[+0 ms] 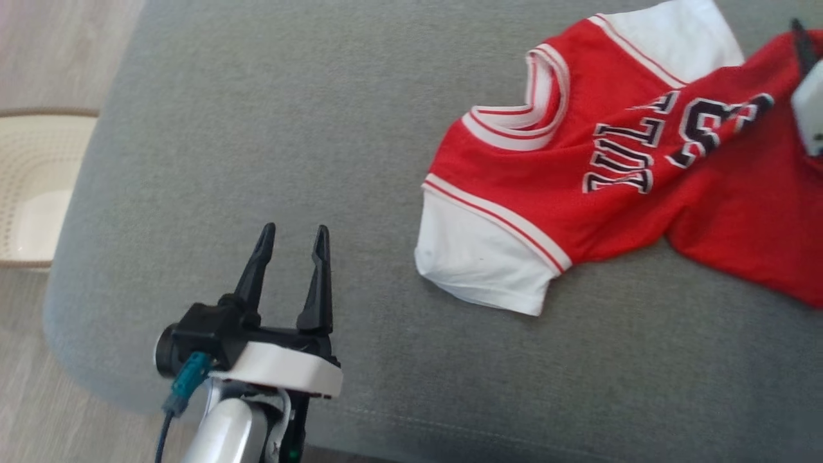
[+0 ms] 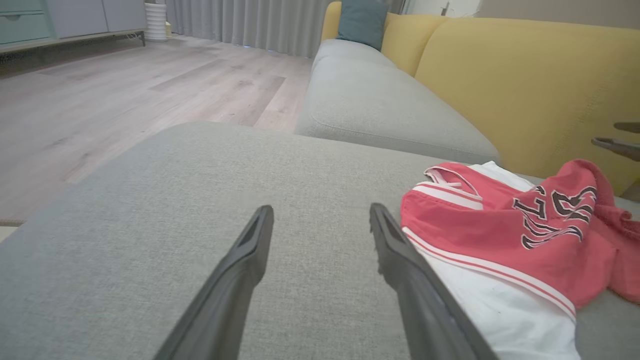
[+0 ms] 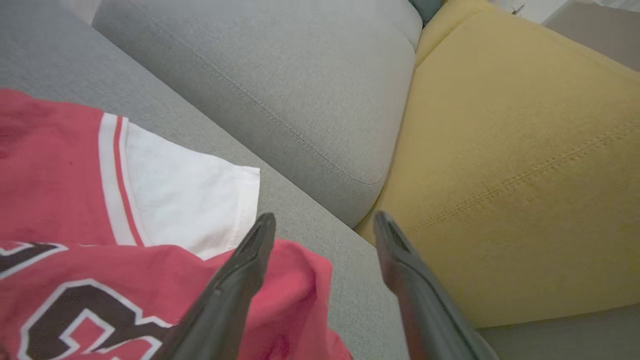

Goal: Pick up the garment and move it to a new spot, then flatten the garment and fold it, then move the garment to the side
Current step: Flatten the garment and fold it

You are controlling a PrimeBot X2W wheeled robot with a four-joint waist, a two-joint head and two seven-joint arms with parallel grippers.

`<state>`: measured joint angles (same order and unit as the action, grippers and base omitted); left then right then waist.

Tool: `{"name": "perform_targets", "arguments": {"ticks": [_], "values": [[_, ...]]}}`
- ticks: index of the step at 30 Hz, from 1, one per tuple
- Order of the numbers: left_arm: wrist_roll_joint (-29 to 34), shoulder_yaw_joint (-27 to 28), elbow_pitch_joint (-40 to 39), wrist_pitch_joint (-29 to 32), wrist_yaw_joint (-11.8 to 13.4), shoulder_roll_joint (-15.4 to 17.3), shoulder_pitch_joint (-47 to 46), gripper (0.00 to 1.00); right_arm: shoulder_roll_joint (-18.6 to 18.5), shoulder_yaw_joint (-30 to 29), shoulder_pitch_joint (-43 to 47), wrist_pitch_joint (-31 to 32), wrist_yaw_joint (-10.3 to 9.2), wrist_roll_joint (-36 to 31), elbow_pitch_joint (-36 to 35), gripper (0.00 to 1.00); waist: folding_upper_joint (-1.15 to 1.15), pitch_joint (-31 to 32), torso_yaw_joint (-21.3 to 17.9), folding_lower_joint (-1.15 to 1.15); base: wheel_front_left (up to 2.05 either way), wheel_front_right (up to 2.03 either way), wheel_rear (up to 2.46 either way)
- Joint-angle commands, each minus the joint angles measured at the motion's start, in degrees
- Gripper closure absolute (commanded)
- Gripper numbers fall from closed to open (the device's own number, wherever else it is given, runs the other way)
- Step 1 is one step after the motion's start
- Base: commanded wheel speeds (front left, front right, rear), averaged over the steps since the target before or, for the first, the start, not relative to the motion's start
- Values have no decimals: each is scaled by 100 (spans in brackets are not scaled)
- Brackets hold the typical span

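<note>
- Jersey (image 1: 553, 193), red with white sleeves and dark lettering, lies rumpled on the grey sofa cushion (image 1: 321, 128), towards the robot's right.
- Left gripper (image 1: 294, 231) hovers over bare cushion, well apart from the jersey, fingers spread and holding nothing.
- Right gripper (image 3: 324, 220) is released above the jersey's red edge, with nothing between its fingers.
- Beyond the cushion are a second grey seat (image 2: 360, 100), a yellow backrest (image 2: 525, 85) and a teal pillow (image 2: 362, 22).
- Pale wood floor (image 2: 125, 100) runs back to grey curtains (image 2: 240, 22) and a pale cabinet (image 2: 60, 17).
- Cream basket (image 1: 32, 186) on the floor is cut off at the head view's left edge.
- The jersey's far side runs out of the head view, and a fold breaks the lettering, so it cannot be read.
</note>
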<state>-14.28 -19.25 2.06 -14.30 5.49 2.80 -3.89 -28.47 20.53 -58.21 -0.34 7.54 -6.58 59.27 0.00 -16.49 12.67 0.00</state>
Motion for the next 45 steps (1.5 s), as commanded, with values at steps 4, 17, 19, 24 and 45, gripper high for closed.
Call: {"name": "perform_targets", "arguments": {"ticks": [4, 17, 19, 24, 45], "values": [[70, 221, -127, -70, -5, 8, -155, 0, 402, -9, -38, -556, -5, 76, -114, 0, 0, 202, -366, 0, 0, 0, 0], [137, 391, -120, -70, -29, 8, 44, 0, 1342, 2003, 1075, -1209, -5, 1741, -862, 0, 0, 609, -759, 0, 0, 0, 0], [152, 406, -130, -70, -43, 8, 51, 0, 1343, 2471, 1218, -1129, -5, 2088, -1131, 0, 0, 611, -749, 0, 0, 0, 0], [163, 397, -130, -70, -78, 8, 31, 0, 1265, 3494, 1358, -799, -5, 2889, -1666, 0, 0, 577, -601, 0, 0, 0, 0], [-1, 206, -146, -70, 36, 8, 86, 0, 1431, 4917, 904, -333, -5, 3914, -340, 14, 0, 496, 456, 0, 0, 0, 0]]}}
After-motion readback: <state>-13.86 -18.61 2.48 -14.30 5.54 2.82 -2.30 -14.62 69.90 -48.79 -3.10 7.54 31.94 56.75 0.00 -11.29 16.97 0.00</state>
